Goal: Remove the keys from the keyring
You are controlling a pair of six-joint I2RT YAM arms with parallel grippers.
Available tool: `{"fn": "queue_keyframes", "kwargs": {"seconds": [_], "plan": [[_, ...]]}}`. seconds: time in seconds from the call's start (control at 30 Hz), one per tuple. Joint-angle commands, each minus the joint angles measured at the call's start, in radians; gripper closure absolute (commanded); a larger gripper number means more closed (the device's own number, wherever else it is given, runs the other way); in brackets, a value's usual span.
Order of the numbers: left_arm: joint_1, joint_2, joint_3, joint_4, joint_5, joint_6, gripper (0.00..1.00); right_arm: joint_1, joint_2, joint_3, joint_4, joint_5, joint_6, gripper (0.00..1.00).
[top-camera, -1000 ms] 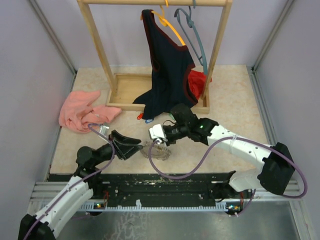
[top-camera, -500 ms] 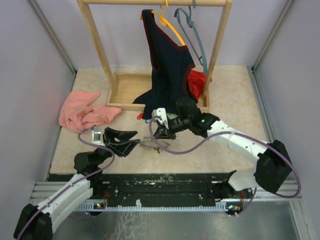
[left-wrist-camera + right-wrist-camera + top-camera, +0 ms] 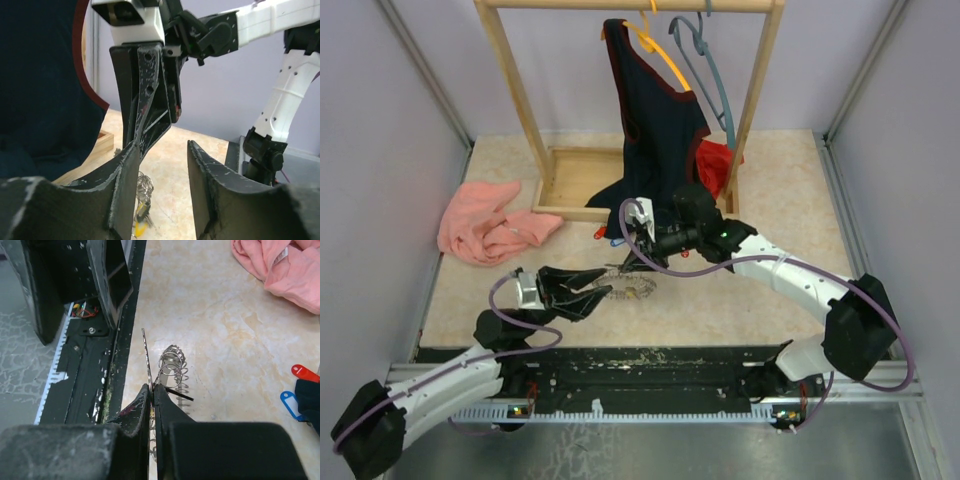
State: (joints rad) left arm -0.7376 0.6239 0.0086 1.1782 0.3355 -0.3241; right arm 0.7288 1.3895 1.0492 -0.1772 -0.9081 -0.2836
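My right gripper (image 3: 638, 262) is shut on the keyring (image 3: 630, 290), a thin flat ring seen edge-on in the right wrist view (image 3: 146, 352), held well above the table. A cluster of small wire rings (image 3: 171, 364) hangs from it beside the pads. In the left wrist view a key with a yellow tag (image 3: 140, 227) dangles under those rings (image 3: 143, 182). My left gripper (image 3: 592, 293) stands open with nothing between its fingers (image 3: 125, 185), pointing at the right gripper (image 3: 150, 100) and close to the ring's left side. Two keys, one red-tagged (image 3: 304, 372) and one blue-tagged (image 3: 289, 402), lie loose on the table.
A wooden clothes rack (image 3: 515, 90) stands at the back with a dark garment (image 3: 655, 130) and hangers on it. A pink cloth (image 3: 485, 228) lies at the left. The black front rail (image 3: 650, 365) runs just below both grippers.
The right gripper has carried the keyring up and back, away from the front rail. The left gripper has swung round to face it, and its jaws have narrowed a little.
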Motion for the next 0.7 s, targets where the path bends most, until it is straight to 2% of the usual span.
{"fn": "queue_keyframes", "kwargs": {"seconds": [0.0, 0.13, 0.27, 0.53, 0.67], "plan": [[-0.057, 0.053, -0.086, 0.014, -0.114, 0.155, 0.54, -0.013, -0.001, 0.065, 0.09, -0.048, 0.074, 1.0], [-0.063, 0.1, -0.091, 0.011, -0.139, 0.169, 0.58, -0.017, -0.009, 0.058, 0.11, -0.052, 0.098, 1.0], [-0.065, 0.118, -0.08, -0.008, -0.131, 0.162, 0.67, -0.018, -0.013, 0.046, 0.141, -0.049, 0.13, 1.0], [-0.065, 0.04, -0.047, -0.209, -0.138, 0.175, 0.65, -0.02, -0.025, 0.032, 0.165, -0.048, 0.156, 1.0], [-0.066, -0.015, -0.038, -0.256, -0.135, 0.2, 0.64, -0.02, -0.025, 0.027, 0.178, -0.048, 0.171, 1.0]]}}
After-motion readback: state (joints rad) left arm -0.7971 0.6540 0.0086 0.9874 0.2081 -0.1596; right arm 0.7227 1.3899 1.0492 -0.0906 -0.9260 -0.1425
